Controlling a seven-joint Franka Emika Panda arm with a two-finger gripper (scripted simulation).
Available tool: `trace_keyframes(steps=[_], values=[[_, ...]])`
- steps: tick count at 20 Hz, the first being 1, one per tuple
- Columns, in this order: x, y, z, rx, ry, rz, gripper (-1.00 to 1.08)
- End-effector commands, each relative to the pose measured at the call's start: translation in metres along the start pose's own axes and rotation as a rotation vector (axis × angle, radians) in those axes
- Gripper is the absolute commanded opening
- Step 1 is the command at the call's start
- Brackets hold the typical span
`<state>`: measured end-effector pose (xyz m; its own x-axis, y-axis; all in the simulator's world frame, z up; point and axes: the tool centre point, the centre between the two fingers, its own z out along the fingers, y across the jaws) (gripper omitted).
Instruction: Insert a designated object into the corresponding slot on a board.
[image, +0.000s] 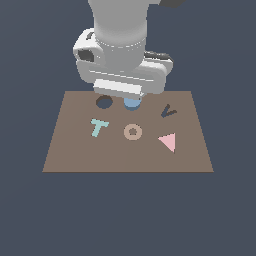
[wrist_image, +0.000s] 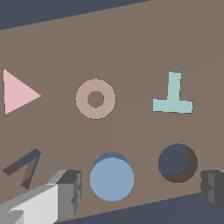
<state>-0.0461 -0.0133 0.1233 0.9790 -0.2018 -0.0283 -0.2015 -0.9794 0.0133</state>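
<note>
Five small shapes on the flat brown rectangular board (image: 65, 150): teal T (image: 99, 127), tan ring (image: 132, 131), pink triangle (image: 168, 142), dark V-shaped cutout (image: 168, 111), and the small blue round disc-like peg (wrist_image: 112, 178). Peg resting flat on the board's far edge, directly under the wrist, partly hidden by the hand in the exterior view. Gripper (wrist_image: 142, 188) spread wide, fingers (wrist_image: 70, 188) standing clear on either side, touching nothing. Worth noting: peg not centred in the gap, sitting just beside one finger, with the dark circular slot (wrist_image: 177, 162) also lying between the fingers, nearer the other. Slot to the exterior view's left of the peg, close but apart, about the same width as the disc. No long axis to worry about on a round peg, so any closing direction likely fine. Surfaces all matte and untextured, flat simulator colours; fingers grey and blocky. Probable next need: centre over the disc, descend, close, then a short sideways carry to the hole. Risk, as a judgement: off-centre closing nudging the peg sideways.
</note>
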Motion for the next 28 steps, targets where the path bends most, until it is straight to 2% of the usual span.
trace_keyframes(steps=[1, 8, 14, 21, 28], values=[[-0.009, -0.001, 0.012, 0.003, 0.004, 0.064, 1.0], [-0.03, -0.008, 0.045, 0.011, 0.016, 0.242, 1.0], [-0.041, -0.015, 0.064, 0.015, 0.022, 0.342, 1.0], [-0.046, -0.02, 0.075, 0.018, 0.026, 0.4, 1.0], [-0.045, -0.02, 0.074, 0.019, 0.025, 0.395, 1.0]])
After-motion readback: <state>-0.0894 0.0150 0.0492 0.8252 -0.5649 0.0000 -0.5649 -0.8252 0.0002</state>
